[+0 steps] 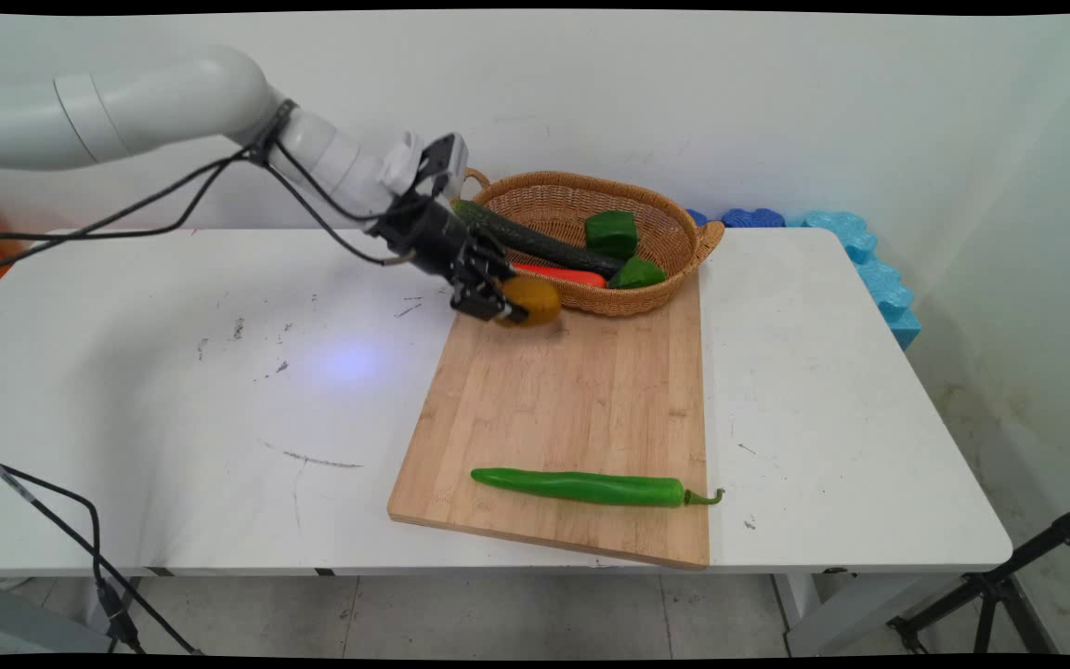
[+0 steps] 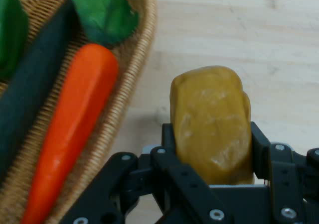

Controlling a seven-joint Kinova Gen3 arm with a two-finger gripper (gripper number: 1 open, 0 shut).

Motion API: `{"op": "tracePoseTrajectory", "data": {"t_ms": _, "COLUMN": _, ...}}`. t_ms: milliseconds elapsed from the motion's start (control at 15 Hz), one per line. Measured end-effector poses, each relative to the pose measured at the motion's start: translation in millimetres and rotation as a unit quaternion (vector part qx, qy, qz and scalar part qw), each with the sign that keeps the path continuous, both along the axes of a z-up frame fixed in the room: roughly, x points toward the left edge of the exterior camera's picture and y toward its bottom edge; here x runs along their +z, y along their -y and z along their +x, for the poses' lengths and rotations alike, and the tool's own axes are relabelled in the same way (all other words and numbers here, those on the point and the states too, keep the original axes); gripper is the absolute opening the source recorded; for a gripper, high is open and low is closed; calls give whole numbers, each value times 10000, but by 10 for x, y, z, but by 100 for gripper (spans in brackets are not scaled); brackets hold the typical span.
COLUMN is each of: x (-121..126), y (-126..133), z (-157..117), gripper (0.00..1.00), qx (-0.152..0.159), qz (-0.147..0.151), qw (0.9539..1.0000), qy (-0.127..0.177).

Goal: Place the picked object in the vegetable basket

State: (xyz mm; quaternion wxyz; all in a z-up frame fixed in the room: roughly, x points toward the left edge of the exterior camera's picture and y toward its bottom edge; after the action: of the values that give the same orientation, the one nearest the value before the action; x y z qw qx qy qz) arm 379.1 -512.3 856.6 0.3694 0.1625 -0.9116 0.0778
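I have the pincer [image 2: 212,149] clamped across a brownish-yellow potato [image 2: 211,122]; looks firm, light, held near its lower end; wicker basket [image 1: 660,293] at two o'clock.

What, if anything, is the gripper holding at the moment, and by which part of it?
The gripper holds a brownish-yellow potato, its fingers clamped on the potato's two long sides near the lower end, over the cutting board.
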Motion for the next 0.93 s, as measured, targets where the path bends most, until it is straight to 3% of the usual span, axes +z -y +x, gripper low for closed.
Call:
{"op": "tracePoseTrajectory", "data": {"t_ms": 533, "x": 530, "y": 335, "z": 141, "gripper": 0, "qx": 660, "qz": -242, "qw": 9975, "qy": -109}}
{"op": "tracePoseTrajectory", "data": {"t_ms": 933, "x": 673, "y": 720, "z": 236, "gripper": 0, "qx": 1387, "qz": -446, "qw": 9893, "qy": -48}}
